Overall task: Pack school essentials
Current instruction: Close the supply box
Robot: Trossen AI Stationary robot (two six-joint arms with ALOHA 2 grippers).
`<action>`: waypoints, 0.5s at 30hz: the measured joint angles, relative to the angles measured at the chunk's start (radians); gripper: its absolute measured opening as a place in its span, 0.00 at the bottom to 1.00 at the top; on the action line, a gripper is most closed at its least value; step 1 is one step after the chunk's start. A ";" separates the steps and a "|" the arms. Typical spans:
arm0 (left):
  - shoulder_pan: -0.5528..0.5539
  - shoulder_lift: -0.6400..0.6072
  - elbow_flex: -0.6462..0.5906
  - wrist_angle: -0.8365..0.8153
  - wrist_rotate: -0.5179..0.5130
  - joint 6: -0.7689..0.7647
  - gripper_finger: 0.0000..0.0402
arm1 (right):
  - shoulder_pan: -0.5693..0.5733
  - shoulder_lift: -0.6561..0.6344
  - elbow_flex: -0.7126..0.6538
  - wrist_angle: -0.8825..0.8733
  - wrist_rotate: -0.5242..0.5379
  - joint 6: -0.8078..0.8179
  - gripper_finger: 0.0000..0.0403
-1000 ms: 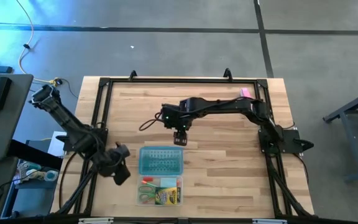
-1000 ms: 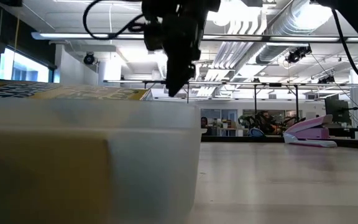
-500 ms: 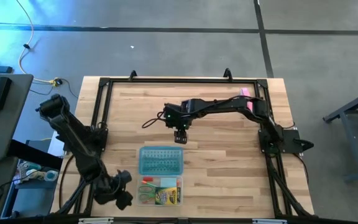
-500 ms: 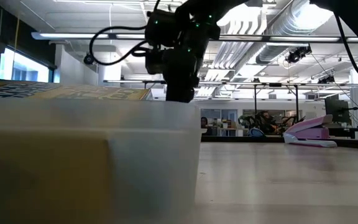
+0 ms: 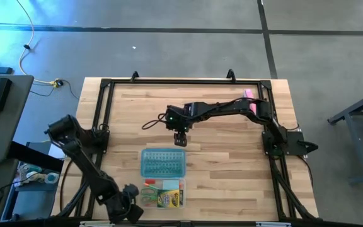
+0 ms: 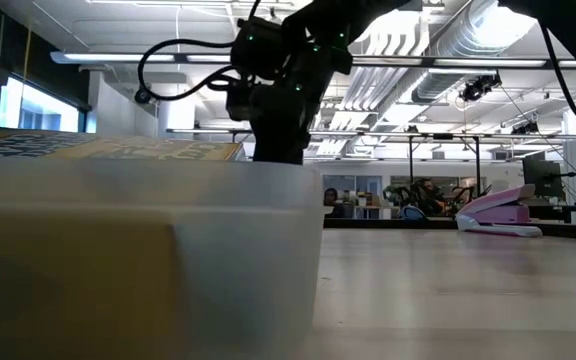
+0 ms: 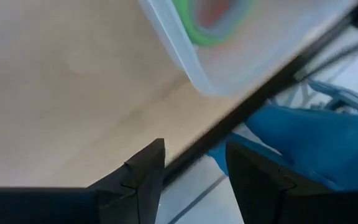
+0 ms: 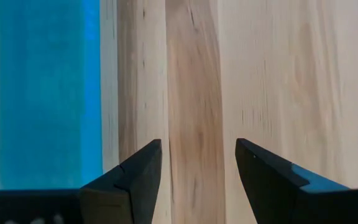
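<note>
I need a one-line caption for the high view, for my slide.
Right claw open above the teal lid; left claw at the table's front edge beside the clear box.

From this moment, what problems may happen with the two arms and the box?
The left end effector hangs open at the table's front edge, beside the clear box holding green-handled scissors; swinging in, it might push the box sideways. The right end effector hovers open over bare wood just behind the teal lid; descending there, it would probably close on nothing or clip the lid's edge.

Bright overhead light, blurred foreground
</note>
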 joint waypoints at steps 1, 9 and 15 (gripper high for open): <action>0.003 0.015 0.005 -0.001 0.001 -0.006 0.39 | 0.000 0.000 0.000 0.006 0.000 -0.001 0.48; 0.038 0.086 0.032 0.003 -0.003 -0.067 0.39 | -0.001 0.019 0.001 0.059 0.002 -0.008 0.48; 0.054 0.091 0.033 0.003 -0.013 -0.099 0.39 | -0.001 0.045 0.000 0.054 -0.003 -0.009 0.48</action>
